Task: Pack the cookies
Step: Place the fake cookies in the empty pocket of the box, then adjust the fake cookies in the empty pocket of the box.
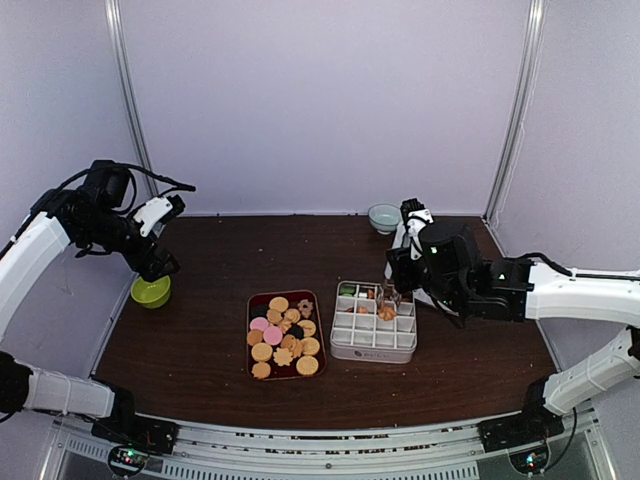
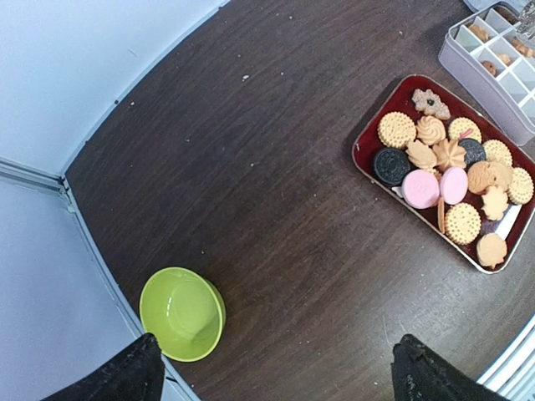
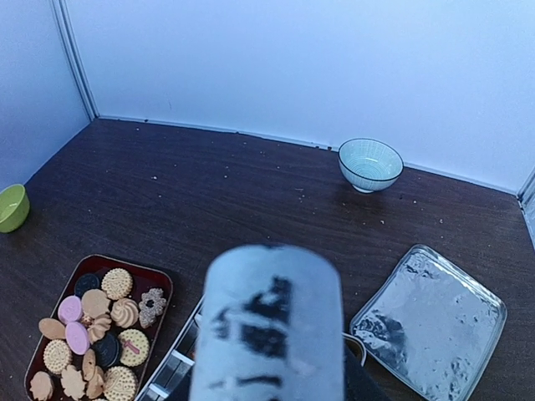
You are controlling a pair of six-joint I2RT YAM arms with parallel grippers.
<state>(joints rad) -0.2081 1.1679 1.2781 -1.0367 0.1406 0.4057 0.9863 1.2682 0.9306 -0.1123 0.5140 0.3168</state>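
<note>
Placing step appears in hand: the right hand (image 1: 396,282), clamped on the metal tongs (image 1: 386,297), hangs over the divided box (image 1: 373,351) right of centre on the bench (image 1: 200,330); most cookies (image 1: 282,335) lie on the red tray (image 1: 249,345) beside it; the left hand (image 2: 276,386) gapes wide at the left edge; next, release into a free cell

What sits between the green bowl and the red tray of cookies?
Only bare dark table, with pale specks, lies between the green bowl and the red tray of cookies, in the left wrist view.
</note>
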